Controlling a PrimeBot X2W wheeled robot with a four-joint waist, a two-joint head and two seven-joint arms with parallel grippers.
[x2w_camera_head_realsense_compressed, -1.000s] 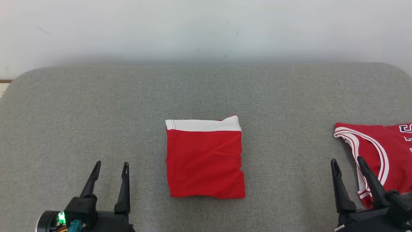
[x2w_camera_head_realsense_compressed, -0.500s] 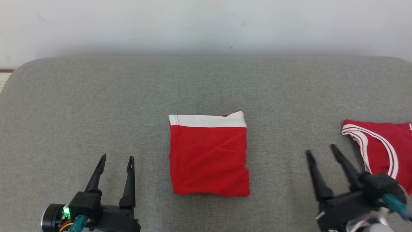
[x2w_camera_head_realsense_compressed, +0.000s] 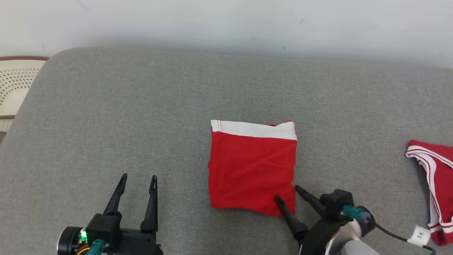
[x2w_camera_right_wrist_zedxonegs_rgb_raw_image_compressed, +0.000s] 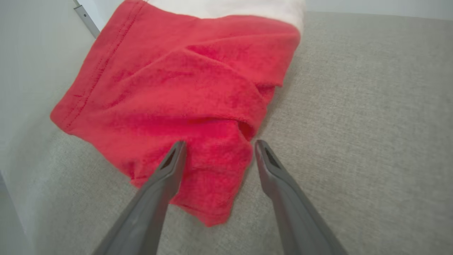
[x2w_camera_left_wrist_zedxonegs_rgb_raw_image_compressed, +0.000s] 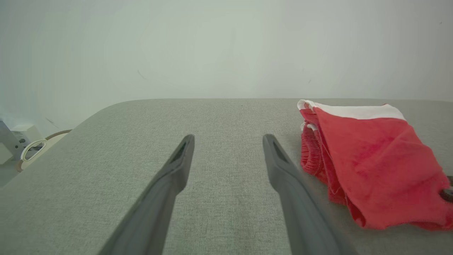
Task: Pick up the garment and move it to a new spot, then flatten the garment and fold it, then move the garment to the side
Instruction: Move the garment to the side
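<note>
A red garment with a white band [x2w_camera_head_realsense_compressed: 252, 168], folded into a square, lies in the middle of the grey cushion [x2w_camera_head_realsense_compressed: 141, 124]. My right gripper [x2w_camera_head_realsense_compressed: 287, 193] is open at its near right corner, one finger over the cloth and the other just off its edge. In the right wrist view the garment [x2w_camera_right_wrist_zedxonegs_rgb_raw_image_compressed: 184, 95] lies between and ahead of the open gripper [x2w_camera_right_wrist_zedxonegs_rgb_raw_image_compressed: 218, 148]. My left gripper [x2w_camera_head_realsense_compressed: 138, 180] stands open over bare cushion, well left of the garment. The left wrist view shows the open left gripper [x2w_camera_left_wrist_zedxonegs_rgb_raw_image_compressed: 227, 142] with the garment [x2w_camera_left_wrist_zedxonegs_rgb_raw_image_compressed: 371, 156] off to the right.
A second red garment with white stripes [x2w_camera_head_realsense_compressed: 433, 177] lies at the cushion's right edge, with a white tag [x2w_camera_head_realsense_compressed: 418, 234] on a cable near it. A pale perforated object [x2w_camera_head_realsense_compressed: 14, 85] sits beyond the cushion's left edge. A light wall [x2w_camera_head_realsense_compressed: 226, 24] runs behind.
The head camera has turned, shifting the scene right and showing more of the left. My right gripper has swung left from beside the striped garment to the folded garment's near right corner.
</note>
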